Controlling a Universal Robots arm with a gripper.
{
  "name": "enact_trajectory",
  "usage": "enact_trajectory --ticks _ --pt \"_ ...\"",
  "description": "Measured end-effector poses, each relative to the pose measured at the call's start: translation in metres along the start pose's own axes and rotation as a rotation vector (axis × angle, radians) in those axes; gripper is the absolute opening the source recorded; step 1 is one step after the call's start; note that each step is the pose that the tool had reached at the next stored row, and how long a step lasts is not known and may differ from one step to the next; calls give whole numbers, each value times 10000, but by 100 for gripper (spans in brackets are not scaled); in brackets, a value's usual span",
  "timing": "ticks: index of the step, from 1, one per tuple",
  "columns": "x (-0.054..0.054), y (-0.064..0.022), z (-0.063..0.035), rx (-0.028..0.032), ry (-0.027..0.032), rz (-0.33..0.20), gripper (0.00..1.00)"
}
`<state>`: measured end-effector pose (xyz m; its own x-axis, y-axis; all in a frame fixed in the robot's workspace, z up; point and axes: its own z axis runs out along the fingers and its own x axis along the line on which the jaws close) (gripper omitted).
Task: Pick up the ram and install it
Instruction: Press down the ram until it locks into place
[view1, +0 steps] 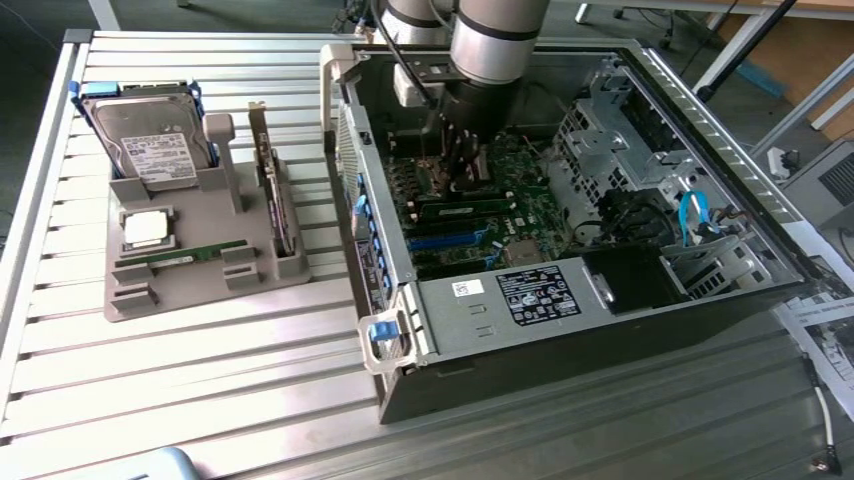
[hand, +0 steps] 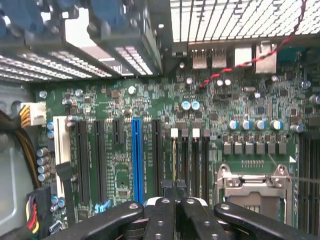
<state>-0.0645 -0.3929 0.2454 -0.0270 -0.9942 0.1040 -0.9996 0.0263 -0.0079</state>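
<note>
The arm reaches down into an open computer case (view1: 400, 345) that lies on its side on a slatted metal bench (view1: 200, 380), and its gripper (view1: 466, 178) hangs low over the green motherboard (view1: 514, 225), fingers pressed together. In the exterior view a narrow green stick with dark chips — the ram (view1: 461, 209) — lies seated across the board just below the gripper's fingertips; whether the fingers touch it cannot be told. In the wrist view the dark fingers (hand: 165, 217) sit side by side at the edge of the picture, tight against one another, above the motherboard (hand: 150, 100) with its row of long black slots (hand: 82, 160), one blue slot (hand: 137, 160), and a metal processor socket frame (hand: 252, 187). Yellow and black wires (hand: 27, 117) run to a white connector near the board's corner. On the exterior view's left, well apart from the case, a grey holder tray (view1: 187, 280) stands on the bench. It carries a hard drive with blue rails (view1: 154, 140) standing tilted at its far end, a square silver processor chip (view1: 147, 228) lying flat in the middle, a thin green strip (view1: 180, 260) lying in a low groove near the front, and a card (view1: 276, 190) upright on edge along the side nearest the case. Inside the case a blue cable (view1: 691, 215) curves beside the drive cage, and a grey metal box with a black label (view1: 541, 295) sits at the near wall.
</note>
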Motion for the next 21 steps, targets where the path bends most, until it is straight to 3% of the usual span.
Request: enact_trajectory --ticks 9,21 --pt "3 187 22 0 0 0 11" --pt "-3 263 105 -1 3 -1 11"
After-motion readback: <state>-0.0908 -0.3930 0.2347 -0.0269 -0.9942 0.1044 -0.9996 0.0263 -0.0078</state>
